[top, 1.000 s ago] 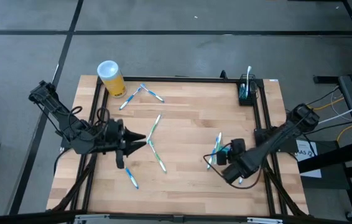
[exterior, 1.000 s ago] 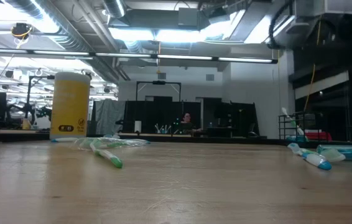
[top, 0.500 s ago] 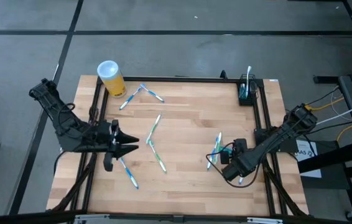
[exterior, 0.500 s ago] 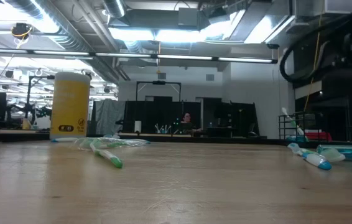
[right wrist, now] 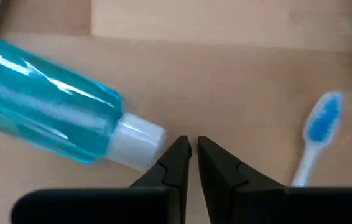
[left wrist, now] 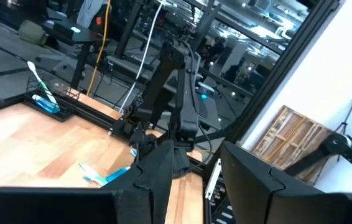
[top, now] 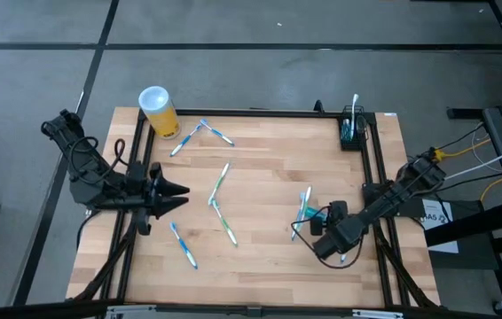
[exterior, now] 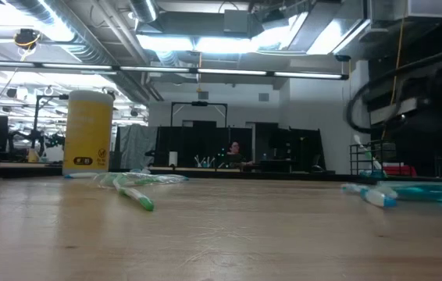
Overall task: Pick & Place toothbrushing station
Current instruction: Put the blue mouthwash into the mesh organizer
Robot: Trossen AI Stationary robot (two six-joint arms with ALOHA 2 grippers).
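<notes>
Your toothbrushing station [top: 352,129] stands at the far right corner of the table [top: 269,177], a white brush upright in it and something blue inside. It sits well apart from both arms. Your right gripper [right wrist: 193,151] is low over the wood at the near right, its fingers nearly together with only a slit between them, clamping nothing; a clear blue tube [right wrist: 45,108] with a white cap lies just beside the tips, and a blue-bristled brush [right wrist: 316,137] lies near. Your left gripper [top: 177,191] hovers at the left edge, fingers apart and empty.
</notes>
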